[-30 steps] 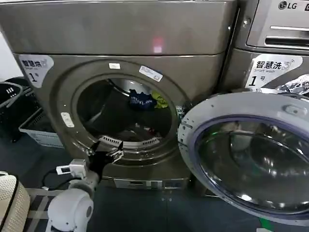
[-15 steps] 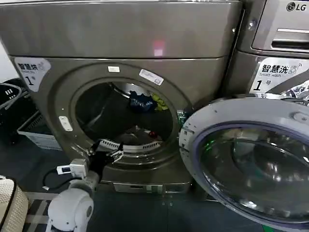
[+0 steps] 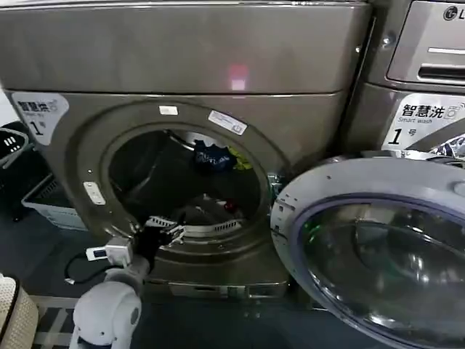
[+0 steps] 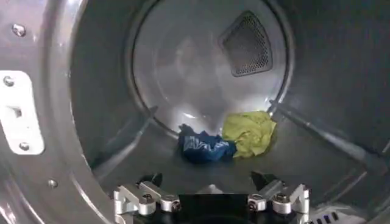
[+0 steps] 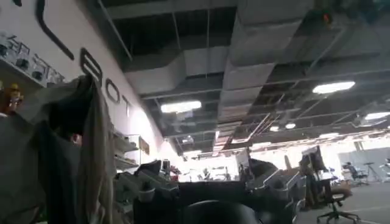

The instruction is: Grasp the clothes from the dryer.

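The dryer [image 3: 182, 87] carried a white label [image 3: 38, 113] at its upper left corner, printed with Chinese characters, a small line of Latin script too fine to make out, and a large "1". The silver machine [image 3: 425, 80] beside it bore the "LG" logo [image 3: 452, 12] on its top panel. Lower down, its white sticker [image 3: 429, 120] read "智慧洗", with "Smart wash" beneath and a "1" with a small character beside it. Large letters on the wall [image 5: 97, 73] in the right wrist view appeared to spell "BOT".

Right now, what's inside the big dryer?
Inside the dryer drum lie a dark blue garment and a yellow-green garment, touching, near the back wall. The left gripper sits open at the porthole's lower rim, hiding the drum floor nearest it.
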